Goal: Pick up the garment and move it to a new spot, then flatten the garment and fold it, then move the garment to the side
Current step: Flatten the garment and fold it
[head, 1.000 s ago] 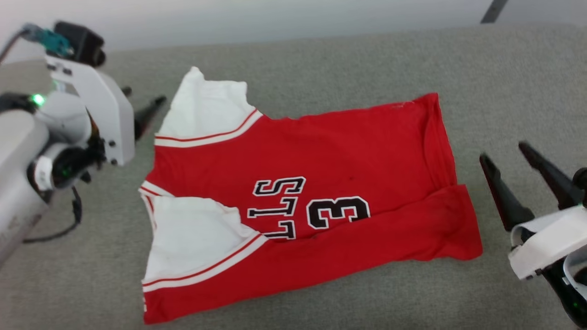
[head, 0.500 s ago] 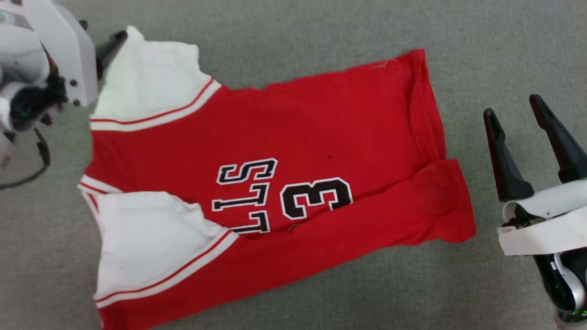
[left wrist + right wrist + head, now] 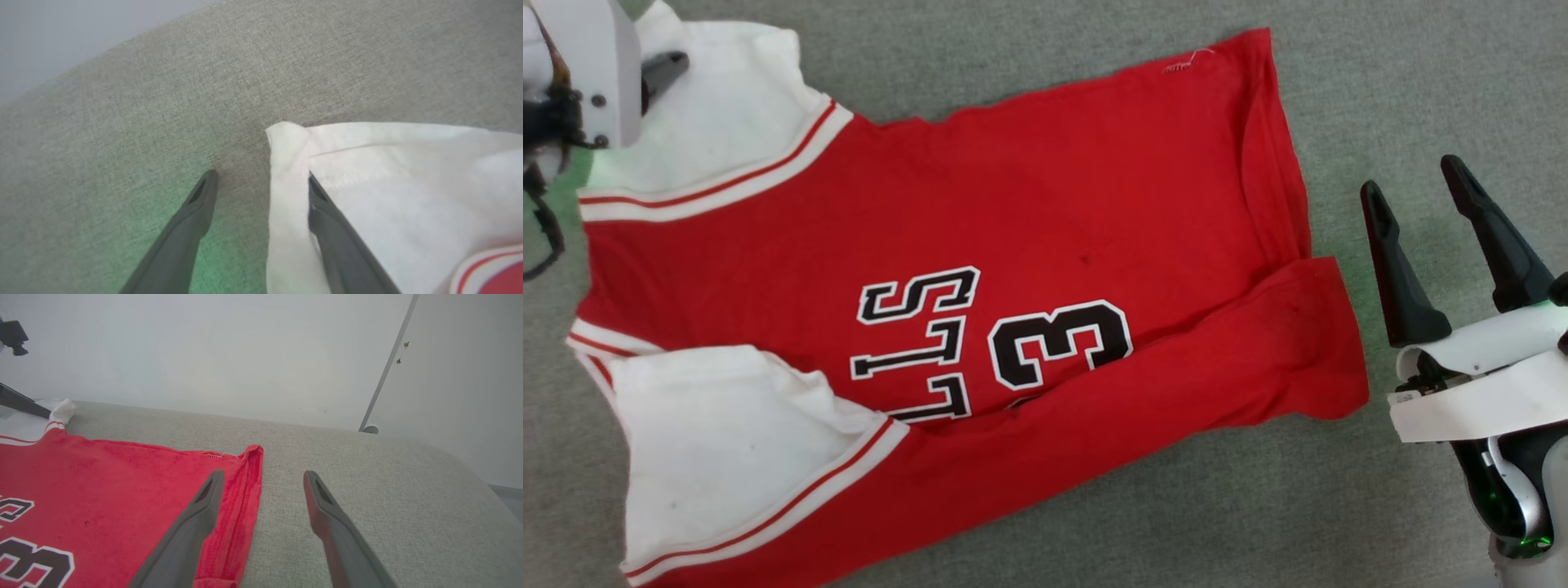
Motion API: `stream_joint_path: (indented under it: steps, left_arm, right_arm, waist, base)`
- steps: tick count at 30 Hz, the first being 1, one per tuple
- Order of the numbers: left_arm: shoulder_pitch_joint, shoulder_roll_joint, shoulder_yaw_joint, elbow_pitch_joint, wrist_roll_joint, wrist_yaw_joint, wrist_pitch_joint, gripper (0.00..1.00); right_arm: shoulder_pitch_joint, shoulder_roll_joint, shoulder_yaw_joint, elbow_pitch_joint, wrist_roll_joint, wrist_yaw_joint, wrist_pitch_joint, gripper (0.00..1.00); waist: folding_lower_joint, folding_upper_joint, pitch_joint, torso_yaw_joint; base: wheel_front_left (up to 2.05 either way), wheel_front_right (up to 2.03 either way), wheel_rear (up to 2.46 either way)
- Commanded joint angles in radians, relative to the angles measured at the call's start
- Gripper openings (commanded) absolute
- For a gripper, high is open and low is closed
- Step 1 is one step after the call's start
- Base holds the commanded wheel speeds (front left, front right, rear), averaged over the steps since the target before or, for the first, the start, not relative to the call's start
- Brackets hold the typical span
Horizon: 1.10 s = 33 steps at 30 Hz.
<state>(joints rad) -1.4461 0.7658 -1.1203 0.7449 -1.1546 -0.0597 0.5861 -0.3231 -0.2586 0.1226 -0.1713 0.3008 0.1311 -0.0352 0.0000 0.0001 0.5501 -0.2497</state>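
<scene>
Head view takes in a grey fabric-covered surface [image 3: 1421, 82] with the garment [image 3: 1013, 204] spread nearly flat on it. The garment's long axis runs from the robot's left to its right. The end with the white panels points at the left arm and the red hem points at the right arm. Along the near long edge, a red strip [image 3: 1176, 384] is already turned over onto the body of the cloth.

The right tool [image 3: 1413, 175] stands off the hem end, with bare surface between it and the cloth. Its jaws are spread wide and hold nothing. From there the garment lies to its left, and the far red corner [image 3: 255, 449] sits ahead of its left finger.

The left tool [image 3: 261, 175] is much closer in, at the far white panel [image 3: 408, 196]. Its jaws are also fully apart and empty, and they straddle the panel's outer edge. One finger is over the white cloth and the other over bare surface. I cannot tell whether either finger presses down.

The left arm is the nearer one and looks placed to pinch that white corner [image 3: 286, 130]. The right arm would first have to travel left, across to the hem.
</scene>
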Motion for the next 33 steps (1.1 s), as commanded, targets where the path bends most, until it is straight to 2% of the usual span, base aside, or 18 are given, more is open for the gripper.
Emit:
stream_joint_path:
  steps: [1,5,7,8,15,22,27,33]
  left_arm:
    - [-0.013,-0.009,-0.008,0.014,0.006,0.004,0.016,1.0]
    - [-0.02,-0.027,-0.019,0.048,-0.003,0.004,0.07,1.0]
    - [-0.024,-0.034,-0.033,0.061,0.004,-0.001,0.096,0.38]
    - [-0.027,-0.037,-0.033,0.067,0.004,-0.001,0.099,0.0]
    - [-0.048,-0.06,-0.032,0.097,0.005,-0.003,0.095,0.0]
    - [-0.057,-0.086,-0.03,0.109,0.0,-0.015,0.084,0.0]
    - [-0.066,-0.121,-0.03,0.119,0.0,-0.021,0.07,0.0]
    - [-0.082,-0.155,-0.033,0.134,0.006,-0.033,0.055,0.0]
  right_arm:
    - [-0.017,0.002,0.004,0.002,0.008,-0.001,0.0,1.0]
    - [-0.023,-0.002,0.014,0.006,0.016,-0.001,0.021,1.0]
    - [-0.03,-0.009,0.029,0.003,0.027,-0.001,0.042,1.0]
    - [-0.033,-0.013,0.037,-0.002,0.036,-0.001,0.052,1.0]
    - [-0.087,-0.045,0.045,-0.012,0.11,-0.001,0.169,1.0]
    - [-0.25,-0.061,0.055,0.038,0.173,-0.001,0.403,1.0]
    - [-0.394,-0.097,0.089,0.16,0.223,-0.001,0.538,1.0]
    - [-0.549,-0.122,0.151,0.327,0.253,-0.001,0.631,1.0]
  waist:
    - [0.0,-0.0001,0.019,-0.011]
    - [0.0,-0.0001,0.031,-0.016]
    - [0.0,-0.0001,0.035,-0.017]
    - [0.0,-0.0001,0.037,-0.018]
    - [0.0,-0.0001,0.04,-0.011]
    - [0.0,-0.0001,0.041,0.011]
    - [0.0,-0.0001,0.049,0.045]
    - [0.0,-0.0001,0.061,0.076]
  base:
    - [0.0,0.0,0.0]
    - [0.0,0.0,0.0]
    - [0.0,0.0,0.0]
    - [0.0,0.0,0.0]
    - [0.0,0.0,0.0]
    - [0.0,0.0,0.0]
    - [0.0,0.0,0.0]
    - [0.0,0.0,0.0]
